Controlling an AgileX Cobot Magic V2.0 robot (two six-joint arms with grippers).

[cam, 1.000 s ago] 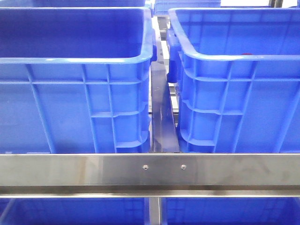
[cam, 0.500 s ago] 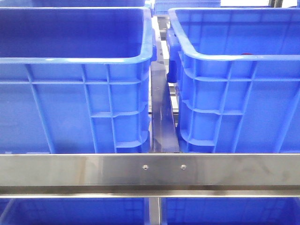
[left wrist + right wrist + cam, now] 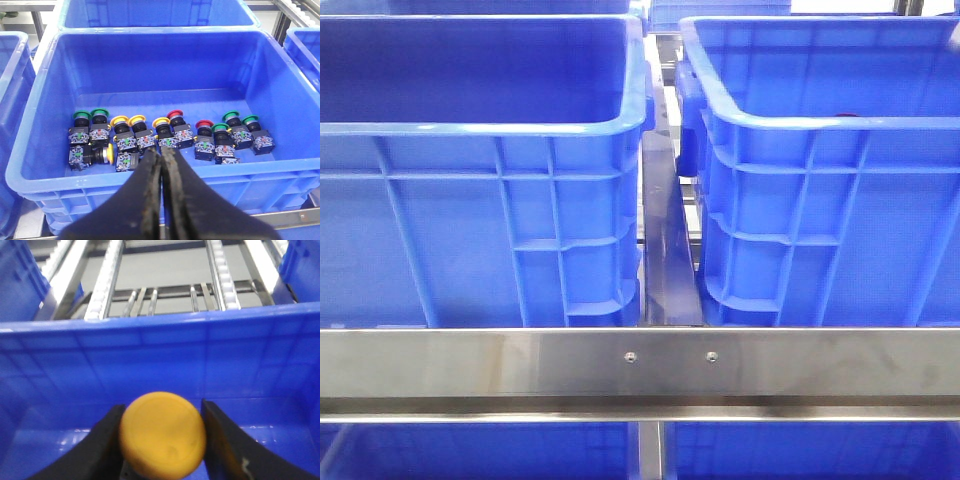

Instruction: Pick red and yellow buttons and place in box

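**Carrying one yellow button over a crate; most of the stock not yet moved**

Holding a yellow button (image 3: pixel 162 436), the right claw (image 3: pixel 162 440) has its two dark fingers pressed against either side of the round cap. The wrist view looks down into a blue crate (image 3: pixel 150 347), whose visible floor shows no buttons. Judgement: this is the destination box, and the button is at or near the drop point, not yet let go.

Left claw (image 3: pixel 161 192): fingers pressed together, nothing between them. It hangs over the near rim of another blue supply crate (image 3: pixel 150 175). On that crate's floor lies a row of push buttons: several yellow caps (image 3: pixel 136 120), two red caps (image 3: pixel 175 115) and (image 3: pixel 204 124), plus green caps (image 3: pixel 99 112) that the task does not ask for. One yellow-capped unit lies on its side near the row's end.

Front view: two tall blue crates side by side behind a steel rail (image 3: pixel 640 365); neither arm shows, and their contents are hidden by the walls, except a dark red cap just above the right crate's near rim.

Progress estimate: early. One yellow in hand, none seen delivered; both reds and about five yellows are left in the supply crate.
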